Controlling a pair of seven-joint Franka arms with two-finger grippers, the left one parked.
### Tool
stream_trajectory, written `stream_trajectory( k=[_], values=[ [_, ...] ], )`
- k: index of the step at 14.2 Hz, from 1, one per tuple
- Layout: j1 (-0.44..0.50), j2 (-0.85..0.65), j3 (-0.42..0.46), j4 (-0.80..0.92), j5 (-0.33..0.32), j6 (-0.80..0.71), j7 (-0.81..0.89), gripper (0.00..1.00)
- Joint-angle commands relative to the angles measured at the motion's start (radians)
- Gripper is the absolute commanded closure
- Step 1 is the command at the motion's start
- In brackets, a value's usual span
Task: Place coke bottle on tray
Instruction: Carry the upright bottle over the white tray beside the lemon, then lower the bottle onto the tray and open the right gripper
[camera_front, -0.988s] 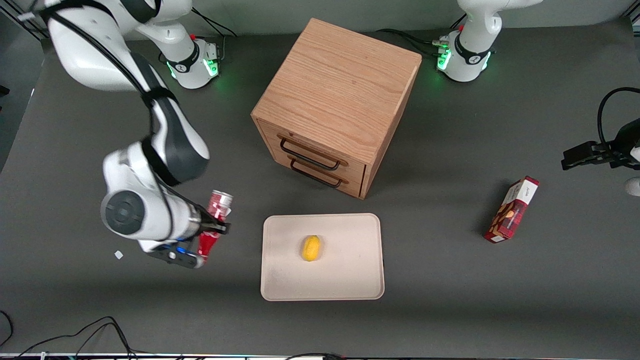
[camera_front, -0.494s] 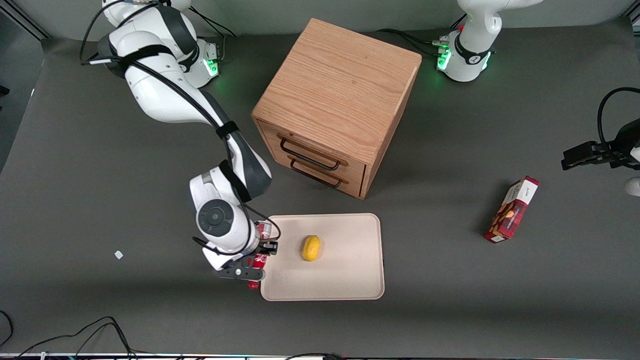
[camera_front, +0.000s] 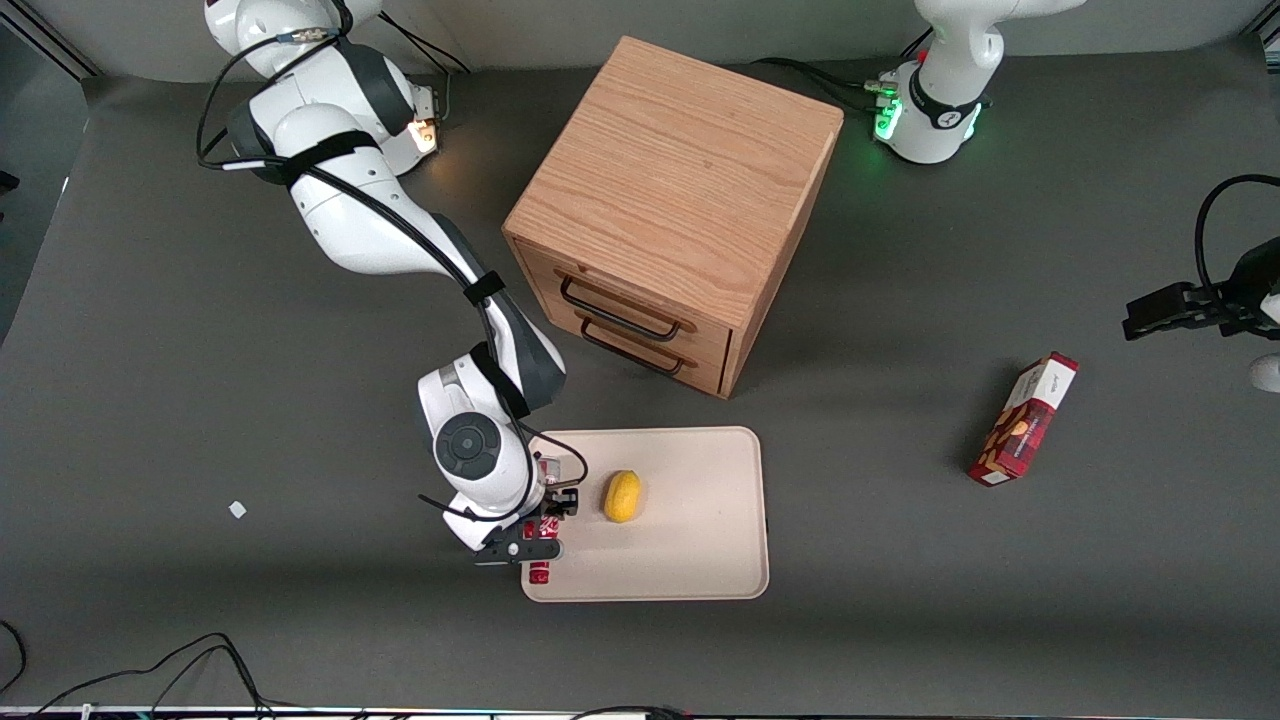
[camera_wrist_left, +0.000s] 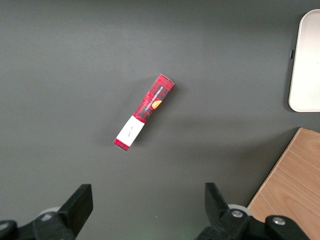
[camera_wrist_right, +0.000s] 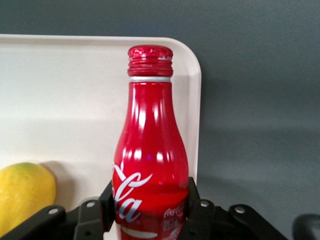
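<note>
Dark grey table (camera_front: 900, 620) | gripper (camera_front: 545, 515) clamped on coke bottle (camera_wrist_right: 150, 165), lower left of front frame, over tray (camera_front: 690, 560) corner beside lemon (camera_front: 622, 496) | placing step; next: lower, release

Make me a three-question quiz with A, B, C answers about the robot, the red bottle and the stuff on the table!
1. Where is the lemon?
A. on the tray
B. on the wooden cabinet
C. beside the snack box

2. How many drawer handles does the cabinet show?
A. one
B. two
C. four

3. What is the gripper doing?
A. open above the cabinet
B. shut on the snack box
C. shut on the coke bottle

Answers:
1 A: the yellow fruit lies on the beige tray.
2 B: two dark handles, one above the other, on the cabinet's front.
3 C: the wrist view shows the fingers pressed on both sides of the bottle, at the tray's edge nearest the working arm.
</note>
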Motion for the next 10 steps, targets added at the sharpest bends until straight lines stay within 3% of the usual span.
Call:
stream_trajectory(
  k=[1,5,7,9,10],
  values=[
    [0.010,0.027,-0.011,0.050,-0.013,0.002,-0.018,1.00],
    [0.008,0.033,-0.012,0.044,-0.013,0.024,-0.016,1.00],
    [0.010,0.044,-0.012,0.044,-0.013,0.038,-0.003,0.64],
    [0.010,0.044,-0.012,0.038,-0.011,0.050,-0.001,0.03],
    [0.007,0.044,-0.012,0.036,-0.010,0.071,0.000,0.00]
  ],
)
